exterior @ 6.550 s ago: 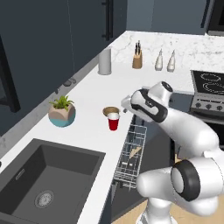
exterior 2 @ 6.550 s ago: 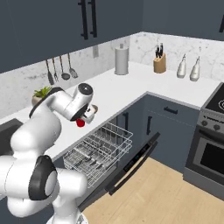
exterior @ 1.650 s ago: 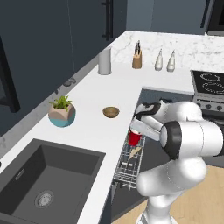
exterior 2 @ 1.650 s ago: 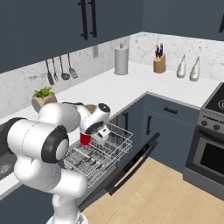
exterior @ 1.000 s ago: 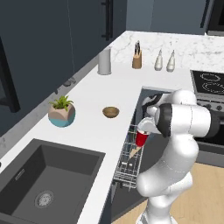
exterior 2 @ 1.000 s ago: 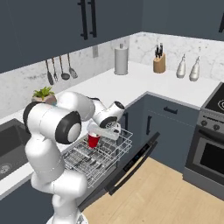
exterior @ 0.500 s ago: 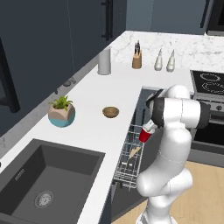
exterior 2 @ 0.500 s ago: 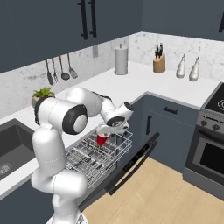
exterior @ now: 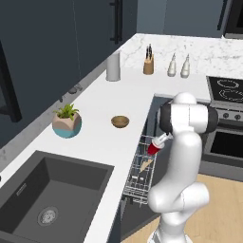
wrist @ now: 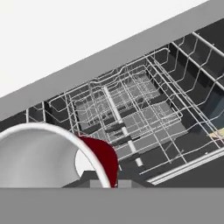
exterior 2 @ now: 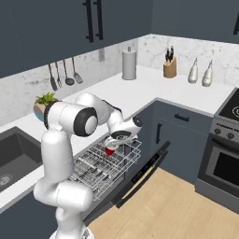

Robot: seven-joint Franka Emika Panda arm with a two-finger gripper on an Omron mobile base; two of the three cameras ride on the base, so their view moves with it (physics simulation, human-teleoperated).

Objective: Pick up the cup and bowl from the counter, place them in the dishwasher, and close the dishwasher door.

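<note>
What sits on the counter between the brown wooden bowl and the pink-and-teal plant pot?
Nothing: in the left base view, bare white marbled counter separates the brown wooden bowl from the pink-and-teal plant pot.

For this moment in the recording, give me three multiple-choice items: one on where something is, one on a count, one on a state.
1. Where is the bowl?
A. On the counter, between the plant pot and the counter's edge above the rack
B. In the sink
C. In the rack

2. How many bottles stand right of the knife block in the left base view?
A. One
B. Two
C. Four

3. The dishwasher door is:
A. Shut
B. Missing
C. Folded down, rack pulled out

Key: 1 A, the bowl sits on the counter beside the plant pot. 2 B, two bottles stand past the knife block. 3 C, the dishwasher door lies open under the rack, where the tool holds the cup.
</note>
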